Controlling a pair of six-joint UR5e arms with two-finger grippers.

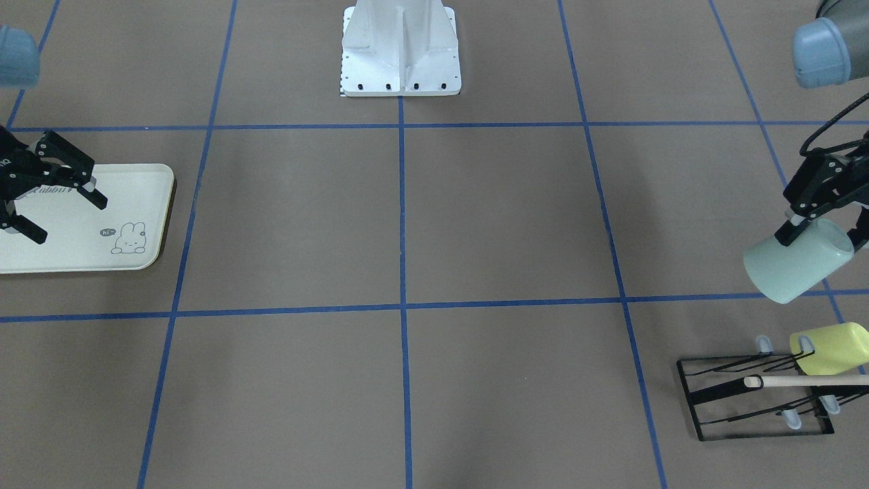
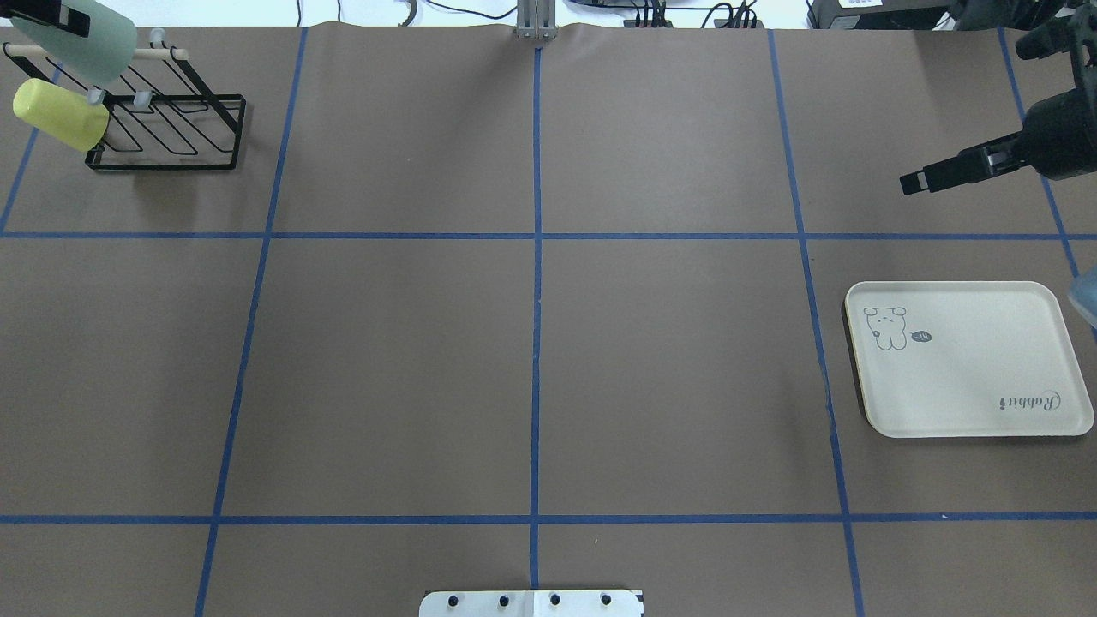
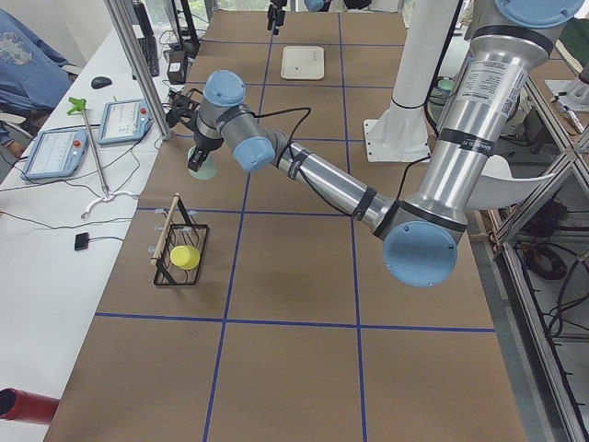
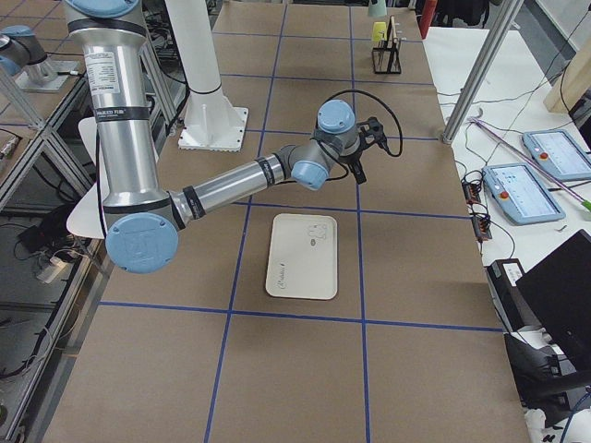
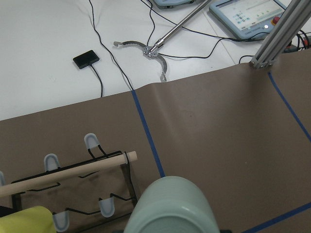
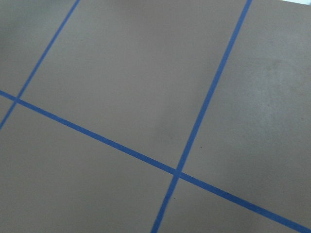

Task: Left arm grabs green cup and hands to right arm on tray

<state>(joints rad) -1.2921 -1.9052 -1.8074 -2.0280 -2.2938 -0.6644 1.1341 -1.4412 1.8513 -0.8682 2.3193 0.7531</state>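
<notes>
My left gripper (image 1: 823, 232) is shut on the pale mint-green cup (image 1: 796, 263) and holds it tilted in the air, beside and above the black rack. The cup also shows in the overhead view (image 2: 90, 43) at the far left corner, and fills the bottom of the left wrist view (image 5: 170, 206). The cream tray (image 1: 88, 224) with the bunny drawing lies flat on the robot's right side, with nothing on it (image 2: 968, 360). My right gripper (image 1: 68, 217) is open and holds nothing, raised in the air near the tray and far from the cup.
A black wire rack (image 1: 753, 397) with a wooden dowel stands below the held cup and carries a yellow-green cup (image 1: 831, 348). The robot's white base (image 1: 400, 51) is at the middle of the table's back edge. Tablets and cables (image 3: 64, 152) lie on the white bench past the table edge.
</notes>
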